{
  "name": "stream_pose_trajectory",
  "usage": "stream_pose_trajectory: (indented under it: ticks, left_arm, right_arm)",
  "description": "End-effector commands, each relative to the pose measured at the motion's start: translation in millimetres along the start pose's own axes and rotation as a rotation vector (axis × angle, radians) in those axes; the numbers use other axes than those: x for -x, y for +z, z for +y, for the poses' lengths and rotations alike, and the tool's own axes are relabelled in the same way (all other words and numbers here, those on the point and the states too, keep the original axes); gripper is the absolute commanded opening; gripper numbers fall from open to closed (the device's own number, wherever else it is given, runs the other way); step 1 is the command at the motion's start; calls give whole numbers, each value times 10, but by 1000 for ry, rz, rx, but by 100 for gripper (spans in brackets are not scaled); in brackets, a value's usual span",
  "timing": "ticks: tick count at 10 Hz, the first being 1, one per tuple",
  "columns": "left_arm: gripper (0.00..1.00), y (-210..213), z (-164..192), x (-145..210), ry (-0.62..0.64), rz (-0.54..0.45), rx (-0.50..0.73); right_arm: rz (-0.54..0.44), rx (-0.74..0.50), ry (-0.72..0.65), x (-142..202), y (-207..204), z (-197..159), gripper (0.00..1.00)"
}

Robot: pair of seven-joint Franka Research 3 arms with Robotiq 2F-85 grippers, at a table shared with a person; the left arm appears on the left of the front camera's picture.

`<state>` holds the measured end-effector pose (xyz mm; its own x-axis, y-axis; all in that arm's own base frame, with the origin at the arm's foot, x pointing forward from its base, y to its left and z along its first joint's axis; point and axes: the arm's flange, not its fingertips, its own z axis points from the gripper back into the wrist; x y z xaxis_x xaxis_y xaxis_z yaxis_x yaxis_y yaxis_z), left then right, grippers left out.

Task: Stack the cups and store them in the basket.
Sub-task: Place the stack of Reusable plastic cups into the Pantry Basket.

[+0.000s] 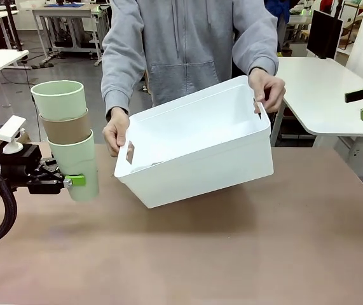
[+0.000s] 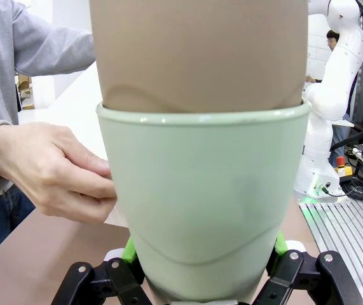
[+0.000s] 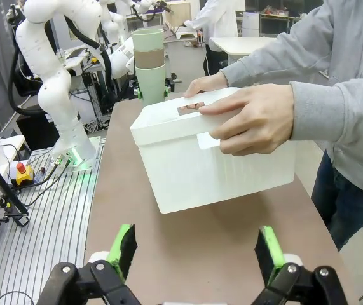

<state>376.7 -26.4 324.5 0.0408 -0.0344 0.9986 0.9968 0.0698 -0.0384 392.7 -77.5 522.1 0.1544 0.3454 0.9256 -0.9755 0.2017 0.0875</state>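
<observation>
Left gripper (image 1: 73, 182) grasping stacked cups (image 1: 67, 136) (frame left); person tilts basket (image 1: 197, 143) centre; right gripper (image 3: 196, 251) released.

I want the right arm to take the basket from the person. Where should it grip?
Probably the basket's long top rim, midway between the person's hands, coming from the robot's side: the rim there is thin, bare and tilted toward the robot, and both handle ends are occupied.
</observation>
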Motion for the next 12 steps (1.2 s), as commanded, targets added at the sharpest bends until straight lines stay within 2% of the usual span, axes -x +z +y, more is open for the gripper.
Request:
stream_pose_trajectory:
  ticks: [1,3,6,8,12]
  left_arm:
    - [84,5,-5,-44,-14,-8,1]
    - [84,0,0,0,0,0,0]
    - [84,-37,-222,-804,-7,124,-114]
    - [84,-271,-278,-1274,0,270,-141]
    - [84,-1117,-340,-2107,-46,575,-281]
  right_arm:
    - [-14,2,-11,-42,5,25,100]
    - [-14,2,-11,-42,5,25,100]
    - [-14,2,-11,-42,5,25,100]
    - [-14,2,-11,-42,5,25,100]
    - [-14,2,-11,-42,5,25,100]
